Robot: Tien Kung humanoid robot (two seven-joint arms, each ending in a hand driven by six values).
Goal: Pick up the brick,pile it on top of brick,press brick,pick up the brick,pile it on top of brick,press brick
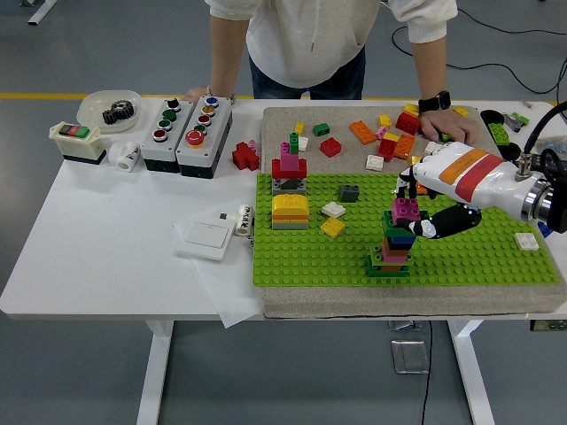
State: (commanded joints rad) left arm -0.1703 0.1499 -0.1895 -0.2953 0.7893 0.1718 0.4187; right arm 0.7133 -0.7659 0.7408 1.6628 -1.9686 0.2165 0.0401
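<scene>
Right hand (pixel 416 199) grips magenta brick (pixel 382 210) atop brick stack (pixel 391 248).

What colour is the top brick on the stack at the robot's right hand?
Magenta top brick, clearest in the head view.

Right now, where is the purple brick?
The purple brick tops the tall brick tower on the right half of the green baseplate, directly beside the right robot hand.
</scene>
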